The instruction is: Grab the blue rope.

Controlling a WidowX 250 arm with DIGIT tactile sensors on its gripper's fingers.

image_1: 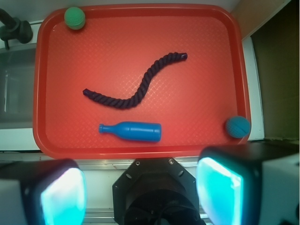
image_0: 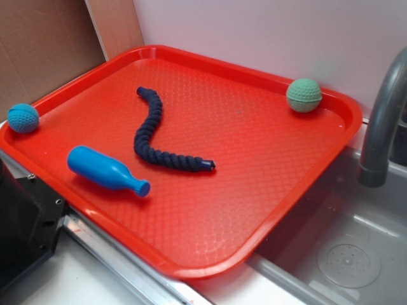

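Navy blue rope (image_1: 136, 86) lay untouched mid-tray (image_1: 140, 21); jaws spread, high above. Approach step; next: descend over its middle.

The blue rope (image_0: 157, 138) is matt twisted cord with a rough, ridged surface. The red tray (image_0: 267, 197) is glossy plastic with a fine pebbled texture. The blue bottle (image_0: 105, 169) looks like smooth plastic; the teal ball (image_0: 23, 118) looks knitted.

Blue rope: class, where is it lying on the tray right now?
In the exterior view the blue rope lies wavy near the middle of the red tray, just behind the blue bottle and apart from it.
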